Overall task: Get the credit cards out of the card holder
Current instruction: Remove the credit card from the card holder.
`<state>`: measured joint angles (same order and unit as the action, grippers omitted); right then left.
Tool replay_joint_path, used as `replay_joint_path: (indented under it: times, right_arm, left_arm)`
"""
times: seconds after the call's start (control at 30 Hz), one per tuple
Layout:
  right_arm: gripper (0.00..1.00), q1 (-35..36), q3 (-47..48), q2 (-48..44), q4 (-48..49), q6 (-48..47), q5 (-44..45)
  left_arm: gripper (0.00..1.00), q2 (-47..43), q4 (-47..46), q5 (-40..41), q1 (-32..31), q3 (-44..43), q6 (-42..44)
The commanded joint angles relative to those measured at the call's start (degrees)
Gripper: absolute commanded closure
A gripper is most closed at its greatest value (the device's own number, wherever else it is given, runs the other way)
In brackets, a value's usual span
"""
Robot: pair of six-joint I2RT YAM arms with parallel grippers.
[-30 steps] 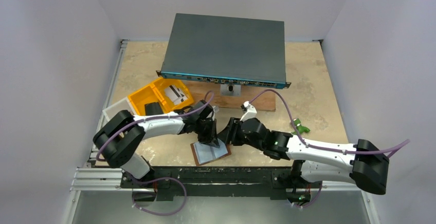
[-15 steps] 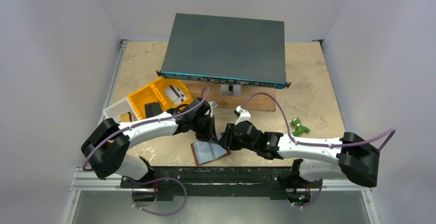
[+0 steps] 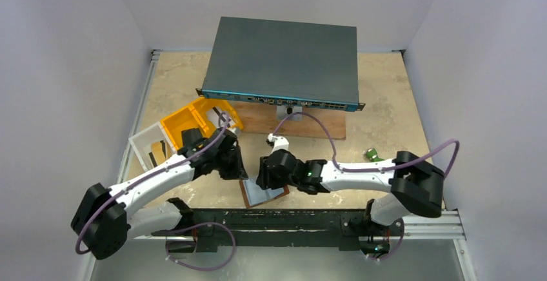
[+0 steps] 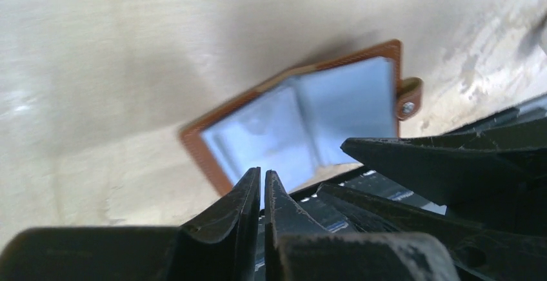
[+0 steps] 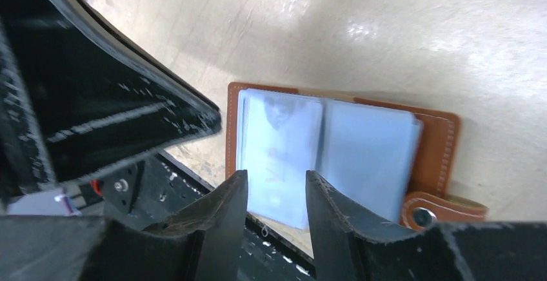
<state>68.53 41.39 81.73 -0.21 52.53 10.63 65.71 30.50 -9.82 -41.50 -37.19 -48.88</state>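
The brown card holder (image 3: 263, 194) lies open near the table's front edge, pale blue pockets up; it also shows in the left wrist view (image 4: 309, 120) and the right wrist view (image 5: 361, 145), with its strap tab (image 5: 426, 213). My left gripper (image 3: 233, 168) (image 4: 262, 171) is up and left of it, jaws closed to a thin slit with no card showing between them. My right gripper (image 3: 264, 176) (image 5: 276, 174) is open just above the holder's left pocket. White-grey credit cards (image 3: 219, 116) lie in the yellow tray (image 3: 177, 126).
A grey network switch (image 3: 284, 62) sits on a wooden block (image 3: 316, 125) at the back. A clear plastic box (image 3: 145, 144) stands left of the tray. A small green object (image 3: 373, 155) lies at the right. The black front rail (image 3: 277, 218) runs below the holder.
My left gripper has drawn back up and to the left, off the card holder. My right gripper has moved left over the holder. The holder has stayed in place.
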Motion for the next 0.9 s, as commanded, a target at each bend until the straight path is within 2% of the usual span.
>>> replay_joint_path:
  times: [0.0,0.17,0.47,0.7,0.87]
  right_arm:
    - [0.60,2.90,8.37,6.08,-7.75,-3.78,4.50]
    - [0.51,5.79,17.11,13.24,-16.43,-4.65,9.85]
    - [0.49,8.53,24.73,21.35,-26.10,-3.17,14.05]
    - [0.53,8.73,24.75,23.64,-25.63,-1.90,12.38]
    - [0.55,8.72,23.36,24.93,-23.40,-0.70,7.91]
  left_arm:
    - [0.93,-7.03,4.43,3.31,5.22,4.44,-1.70]
    - [0.81,-11.18,5.87,2.98,8.22,5.80,-1.40]
    - [0.80,-11.15,4.43,0.55,9.48,6.92,-0.10]
    - [0.80,-10.53,3.19,-0.52,9.51,7.03,0.98]
    - [0.81,-9.56,2.10,-2.09,9.53,7.20,1.92]
